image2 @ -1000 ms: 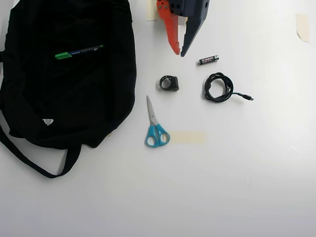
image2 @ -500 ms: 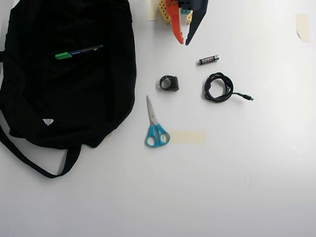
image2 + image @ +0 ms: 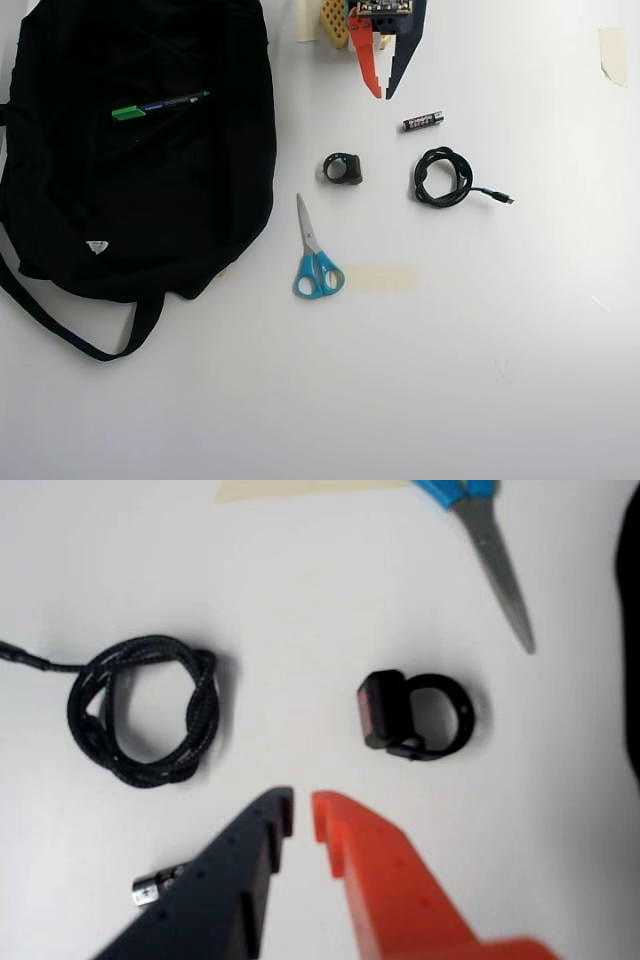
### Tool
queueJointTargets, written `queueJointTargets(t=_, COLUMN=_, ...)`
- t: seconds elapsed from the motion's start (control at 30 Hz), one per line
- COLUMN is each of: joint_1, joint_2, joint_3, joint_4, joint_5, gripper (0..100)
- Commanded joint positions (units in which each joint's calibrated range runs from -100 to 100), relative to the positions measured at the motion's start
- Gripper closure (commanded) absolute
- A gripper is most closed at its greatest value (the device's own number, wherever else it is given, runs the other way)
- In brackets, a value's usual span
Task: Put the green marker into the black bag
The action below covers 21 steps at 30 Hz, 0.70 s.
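In the overhead view, the slim black-barrelled green marker [image 3: 158,104] with its bright green cap is seen lying on the large soft black fabric bag [image 3: 140,150], toward ten o'clock of the scene. The two-finger gripper [image 3: 383,96], one finger orange and one dark blue, is held at twelve o'clock, narrowed to a slit with nothing between its tips [image 3: 302,814]. Below it a small black ring-shaped clip [image 3: 343,168], a coiled black cable [image 3: 441,177] and a small black battery [image 3: 423,121] are found; blue-handled scissors [image 3: 314,252] lie near the centre.
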Motion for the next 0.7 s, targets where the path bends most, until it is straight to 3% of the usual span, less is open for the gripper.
queueJointTargets(t=0.0, joint_1=-0.2, joint_2=-7.1, joint_3=8.0, joint_4=-3.5, joint_5=0.3, gripper=98)
queueJointTargets(t=0.6, joint_1=-0.2, joint_2=-28.7, joint_3=29.8, joint_4=-2.9, joint_5=0.5, gripper=98)
queueJointTargets(t=0.67, joint_1=-0.2, joint_2=-29.3, joint_3=31.4, joint_4=-2.9, joint_5=2.4, gripper=98)
